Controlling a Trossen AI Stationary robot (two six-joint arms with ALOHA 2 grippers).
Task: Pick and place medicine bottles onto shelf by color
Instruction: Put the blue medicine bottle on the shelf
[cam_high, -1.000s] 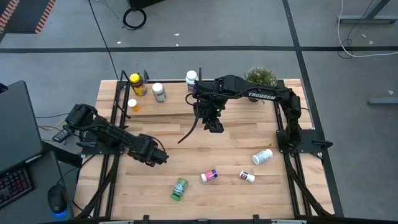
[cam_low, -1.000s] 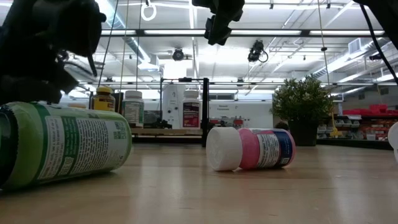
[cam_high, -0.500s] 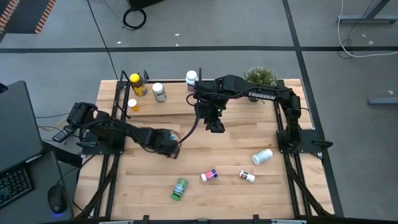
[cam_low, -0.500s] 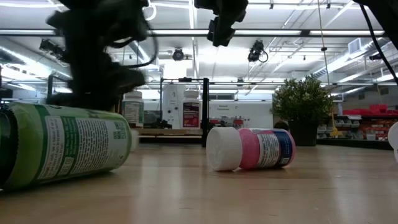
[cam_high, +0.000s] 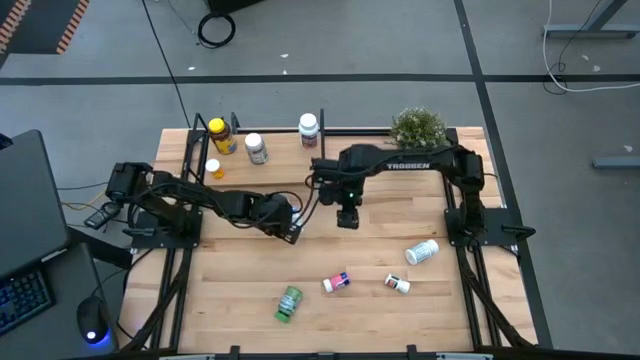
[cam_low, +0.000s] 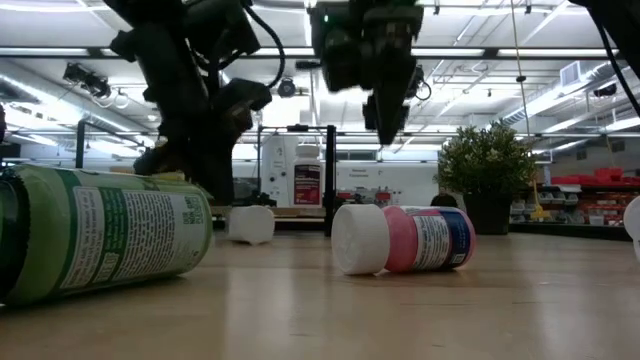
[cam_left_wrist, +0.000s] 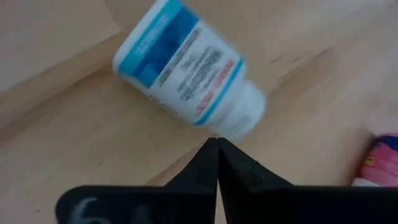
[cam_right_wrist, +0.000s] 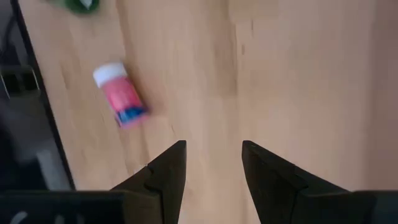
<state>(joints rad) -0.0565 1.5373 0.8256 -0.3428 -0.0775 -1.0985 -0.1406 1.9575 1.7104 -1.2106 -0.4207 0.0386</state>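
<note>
Your left gripper (cam_high: 293, 233) sits low over the middle of the plank table (cam_high: 440, 300), its two dark wedge-shaped fingers (cam_left_wrist: 205, 165) pressed tip to tip with nothing between them. Just past those tips lies a white cylindrical bottle (cam_left_wrist: 189, 78) on its side, wrapped in a glossy blue label with a red patch; it rests on the wood, not held. In the low view only its pale rounded end shows beside the arm.

Your right gripper (cam_high: 347, 221) hangs over the table centre, just in front of the shelf (cam_high: 280, 168), fingers (cam_right_wrist: 168, 171) standing apart at a middling gap over bare wood grain.

On the pale board of the shelf, framed by thin black rods, you have four bottles upright: an amber yellow-capped one (cam_high: 220, 135), a white one (cam_high: 256, 148), a small one with an orange label (cam_high: 213, 169) and a white one with a dark red label (cam_high: 308, 126).

Lying on their sides on the near planks: a green bottle (cam_high: 289, 303), a pink-and-blue bottle with a white cap (cam_high: 337, 283), a small white one (cam_high: 398, 284) and a larger white one with a blue label (cam_high: 422, 251)
</note>
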